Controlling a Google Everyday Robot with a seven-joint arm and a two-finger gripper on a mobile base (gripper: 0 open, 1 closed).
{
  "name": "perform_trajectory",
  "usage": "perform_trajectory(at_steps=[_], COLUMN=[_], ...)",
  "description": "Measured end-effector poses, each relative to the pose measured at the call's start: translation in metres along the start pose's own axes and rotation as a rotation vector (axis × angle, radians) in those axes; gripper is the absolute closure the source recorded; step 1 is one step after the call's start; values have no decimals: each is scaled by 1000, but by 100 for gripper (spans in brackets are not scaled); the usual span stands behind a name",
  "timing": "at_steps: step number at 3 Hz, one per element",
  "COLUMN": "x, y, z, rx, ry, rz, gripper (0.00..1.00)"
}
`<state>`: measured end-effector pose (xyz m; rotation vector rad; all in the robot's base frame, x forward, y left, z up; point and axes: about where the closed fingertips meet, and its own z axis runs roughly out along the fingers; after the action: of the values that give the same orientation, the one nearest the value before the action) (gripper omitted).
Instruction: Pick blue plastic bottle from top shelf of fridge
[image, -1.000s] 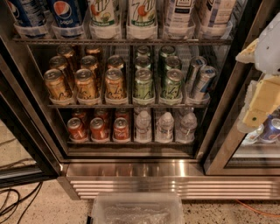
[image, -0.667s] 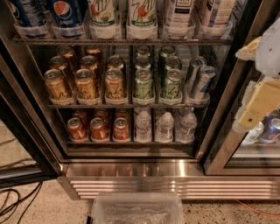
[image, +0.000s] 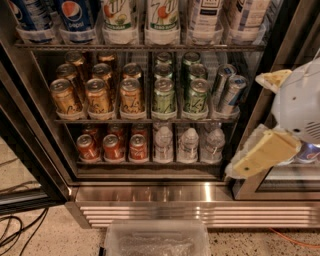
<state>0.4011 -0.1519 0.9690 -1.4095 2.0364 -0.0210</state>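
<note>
The fridge (image: 150, 200) stands open to the camera, and the blue plastic bottle (image: 76, 15), a Pepsi, sits at the left end of the top shelf (image: 140, 46). It is upright in a clear lane tray that keeps each tall bottle in its own row. Another blue bottle (image: 30, 15) stands just to its left, and 4 pale-labelled bottles (image: 162, 17) fill the lanes to its right. Only the lower halves of these bottles are in view. The gripper (image: 248, 125) hangs at the right edge of the view, in front of the fridge's right frame. It is lower than the top shelf and well apart from the target. Its 2 yellowish fingers (image: 265, 154) are spread apart and hold nothing, which looks like readiness for an approach rather than a grasp. Judging from this, the reach has barely begun: the arm must travel up and left, past the cans (image: 130, 95) on the rack below. A clear tub (image: 155, 239) lies on the floor by the base grille.
</note>
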Motion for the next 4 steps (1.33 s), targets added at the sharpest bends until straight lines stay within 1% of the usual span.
perform_trajectory(at_steps=[1, 2, 3, 4], x=[-13, -16, -10, -29], y=[15, 16, -3, -45], z=[16, 28, 33, 15], rx=[51, 140, 271, 447], ry=[-125, -225, -295, -369], rz=[60, 68, 85, 74], gripper=[0, 0, 0, 0])
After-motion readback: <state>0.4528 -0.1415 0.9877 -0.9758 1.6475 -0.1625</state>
